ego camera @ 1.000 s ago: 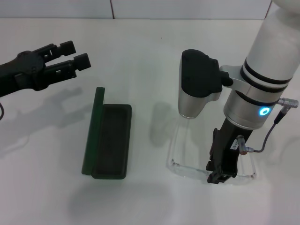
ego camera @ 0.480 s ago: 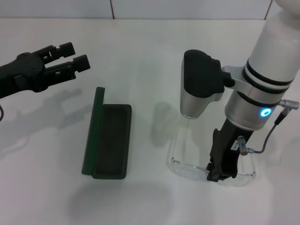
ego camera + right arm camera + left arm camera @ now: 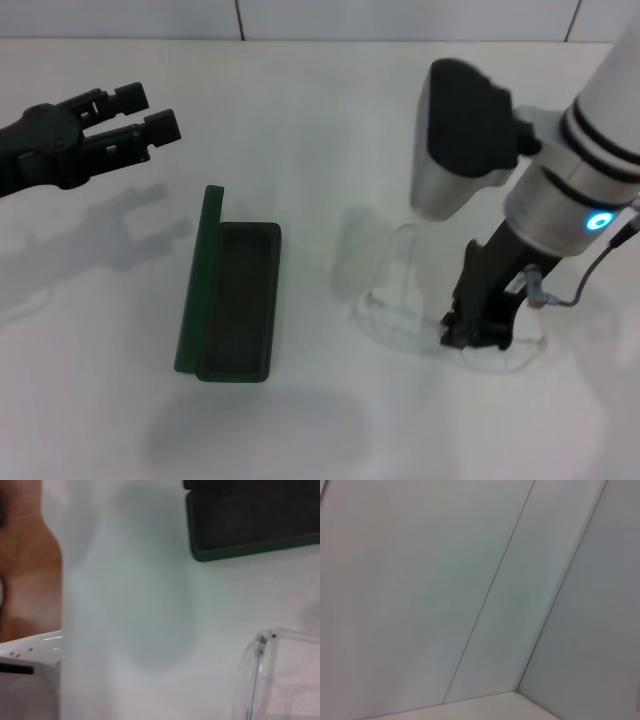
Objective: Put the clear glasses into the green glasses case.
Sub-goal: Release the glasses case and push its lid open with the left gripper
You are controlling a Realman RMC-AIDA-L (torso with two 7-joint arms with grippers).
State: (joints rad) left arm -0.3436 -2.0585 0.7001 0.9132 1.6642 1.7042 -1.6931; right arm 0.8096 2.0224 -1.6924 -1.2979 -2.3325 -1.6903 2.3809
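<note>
The green glasses case (image 3: 228, 298) lies open on the white table (image 3: 320, 110), left of centre in the head view, its lid standing up along its left edge and its dark-lined tray facing upward with nothing in it. Well to the right of it are the clear glasses (image 3: 420, 310), their front toward the near edge of the table and their thin transparent arms reaching away from the robot. The right gripper (image 3: 476, 335) points down onto the front of the glasses, near the right lens, with its dark fingertips closed on the frame; whether the glasses rest on the table or are raised a little off it cannot be told. The left gripper (image 3: 140, 112) hangs above the far-left part of the table, apart from the case, its two fingers parted with a gap between them and nothing in that gap. The right wrist view shows a corner of the case's dark tray (image 3: 252, 522) and, nearer, a hinge corner and one arm of the clear glasses (image 3: 262, 670) over the white surface. The left wrist view shows only pale wall panels (image 3: 470, 590).
</note>
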